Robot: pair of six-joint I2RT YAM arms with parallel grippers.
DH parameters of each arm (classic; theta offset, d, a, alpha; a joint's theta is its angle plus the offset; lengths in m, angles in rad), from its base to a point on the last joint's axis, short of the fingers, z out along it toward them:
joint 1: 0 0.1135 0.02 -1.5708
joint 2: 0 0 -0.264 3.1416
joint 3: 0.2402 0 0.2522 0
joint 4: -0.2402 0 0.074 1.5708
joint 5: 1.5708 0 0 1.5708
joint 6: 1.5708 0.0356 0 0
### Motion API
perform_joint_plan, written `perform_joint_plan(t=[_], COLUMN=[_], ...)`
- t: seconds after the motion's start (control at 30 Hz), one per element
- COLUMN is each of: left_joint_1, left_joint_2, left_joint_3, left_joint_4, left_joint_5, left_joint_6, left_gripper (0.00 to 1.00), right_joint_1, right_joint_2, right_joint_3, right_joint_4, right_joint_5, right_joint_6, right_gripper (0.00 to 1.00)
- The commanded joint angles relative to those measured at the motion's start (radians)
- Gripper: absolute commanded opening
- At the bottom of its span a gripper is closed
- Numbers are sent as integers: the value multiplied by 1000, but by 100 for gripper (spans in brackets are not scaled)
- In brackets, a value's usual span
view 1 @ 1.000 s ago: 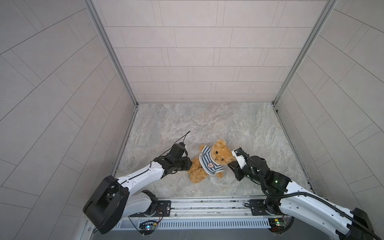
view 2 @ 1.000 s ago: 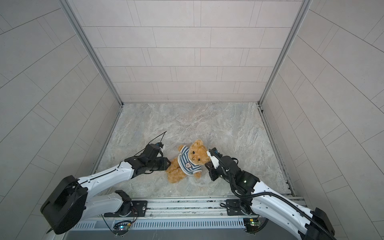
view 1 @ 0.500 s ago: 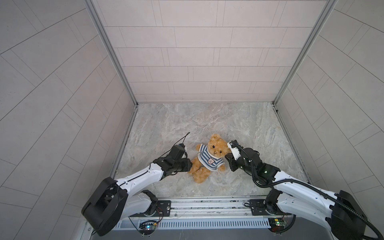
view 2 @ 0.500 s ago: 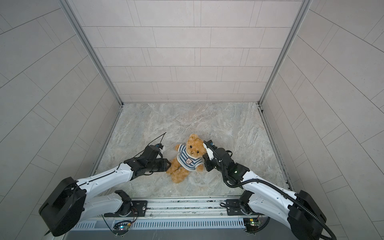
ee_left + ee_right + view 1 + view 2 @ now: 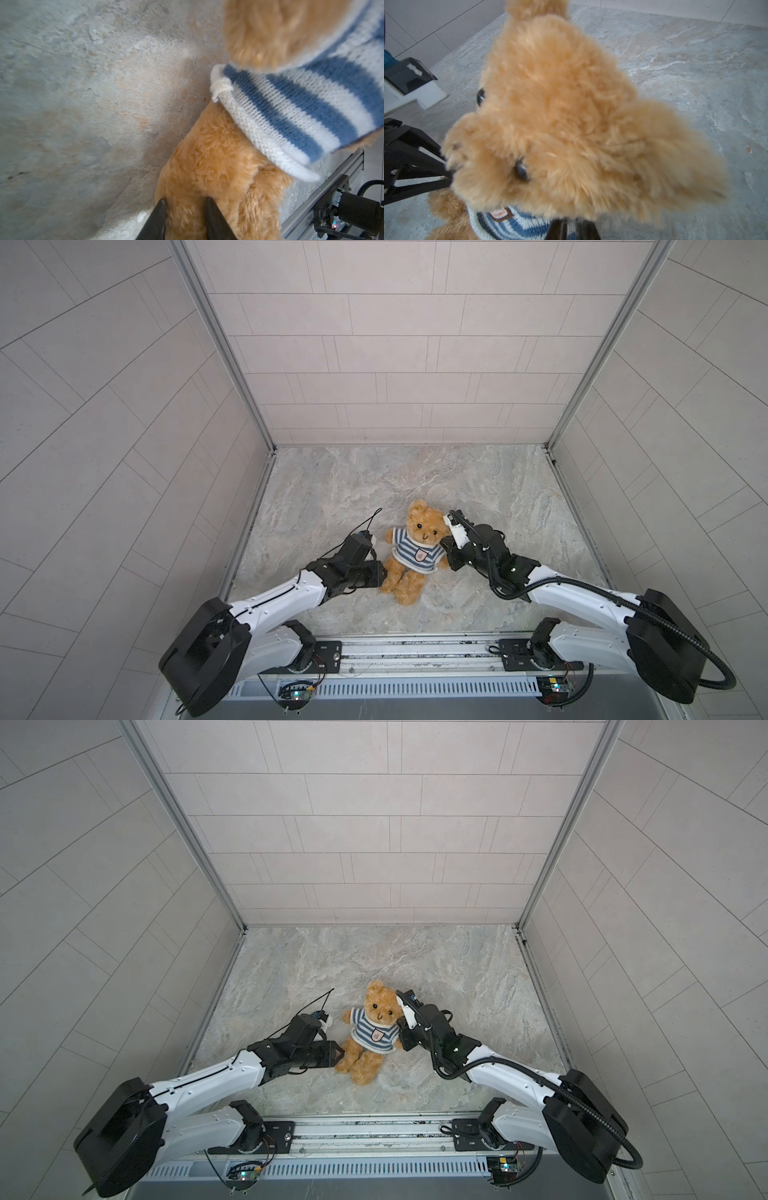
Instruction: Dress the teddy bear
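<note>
The teddy bear [image 5: 424, 523] [image 5: 379, 1006] lies on its back mid-floor, head toward the back, wearing the blue-and-white striped shirt [image 5: 413, 556] [image 5: 371, 1036]. My left gripper [image 5: 380, 574] [image 5: 338, 1052] reaches in low from the left. In the left wrist view it [image 5: 186, 202] is shut on the fluffy leg [image 5: 218, 166] below the shirt's hem [image 5: 291, 112]. My right gripper [image 5: 446, 556] [image 5: 402, 1038] is at the bear's shoulder on the right. In the right wrist view it [image 5: 571, 227] is shut on a fold of striped shirt [image 5: 512, 226] under the head [image 5: 560, 104].
The marble floor [image 5: 415, 477] is boxed in by tiled walls on three sides. A metal rail [image 5: 415, 651] with both arm bases runs along the front edge. My left arm's black fingers [image 5: 415, 166] show beside the bear in the right wrist view.
The bear has been turned from lying tilted toward the right to lying nearly straight. My right gripper moved back and left with the shirt; my left gripper stayed on the leg.
</note>
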Motion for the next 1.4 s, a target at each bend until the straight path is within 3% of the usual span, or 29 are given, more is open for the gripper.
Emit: perform_joint_plan(t=[0.0, 0.5, 0.87, 1.1, 1.37], left_joint_1=[-13, -57, -62, -61, -12], left_joint_2=[-13, -25, -67, -129, -214], left_joint_3=[-23, -45, -60, -43, -31], left_joint_4=[-14, 13, 1, -74, -152], left_joint_5=[4, -11, -20, -63, -106], left_joint_6=[-10, -56, -68, -36, 28], left_gripper=[35, 35, 39, 45, 52], right_joint_1=[-7, -13, -17, -18, -19], right_joint_2=[33, 180, 187, 74, -165], right_joint_3=[32, 96, 96, 84, 19], right_joint_4=[48, 130, 138, 28, -179], right_joint_5=[-19, -62, -66, -21, 94], right_joint_6=[-23, -19, -17, -44, -58], right_gripper=[14, 13, 13, 17, 26])
